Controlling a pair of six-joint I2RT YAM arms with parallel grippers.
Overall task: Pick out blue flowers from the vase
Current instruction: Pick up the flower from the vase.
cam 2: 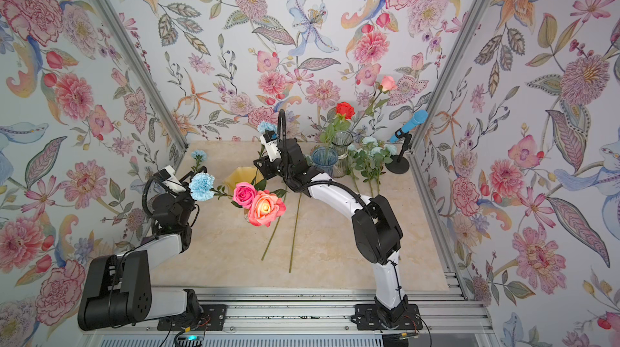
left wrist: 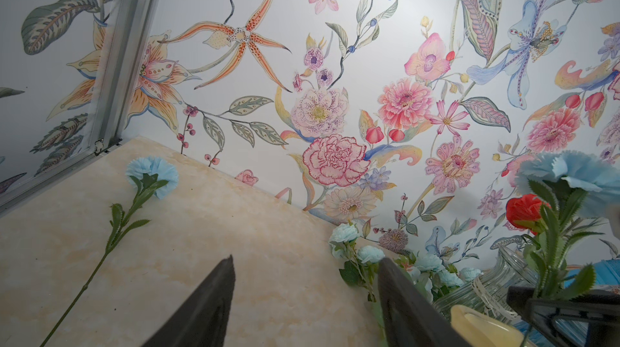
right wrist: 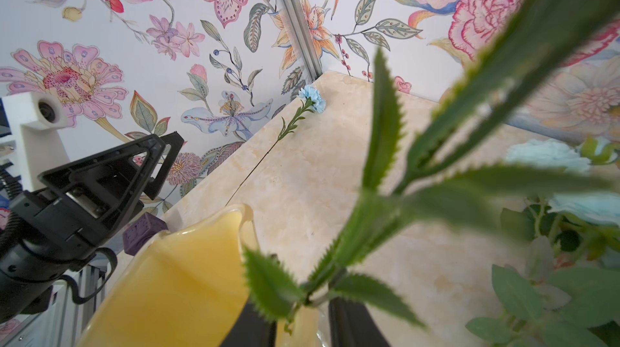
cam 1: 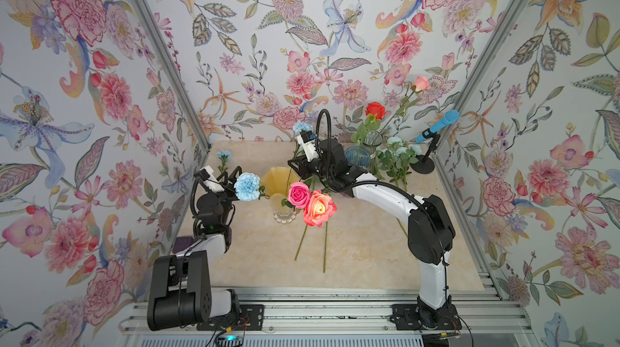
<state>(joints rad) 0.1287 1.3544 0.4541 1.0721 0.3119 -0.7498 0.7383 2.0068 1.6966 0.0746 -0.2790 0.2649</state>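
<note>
Nearest, open tabletop (cam 1: 369,261) by the front rail (cam 1: 335,295), crossed by two green stems (cam 1: 324,251). Mid-table, yellow vase (cam 1: 276,177) with blue carnation (cam 1: 246,187) leaning toward the left gripper (left wrist: 306,259), spread wide and empty. Right gripper (right wrist: 302,308) astride the stem of a second carnation (cam 1: 302,126) by the vase rim; clamped or not, cannot tell. Farthest, third carnation (cam 1: 223,154) flat near the left corner, aqua spray (cam 1: 401,151) beside glass vases (cam 1: 371,142).

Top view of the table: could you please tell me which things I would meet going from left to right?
Going rightward: small sky-blue carnation lying flat, large sky-blue carnation bloom, magenta rose, orange-pink rose, blue ribbed glass vase, pale aqua rose spray, blue microphone.
</note>
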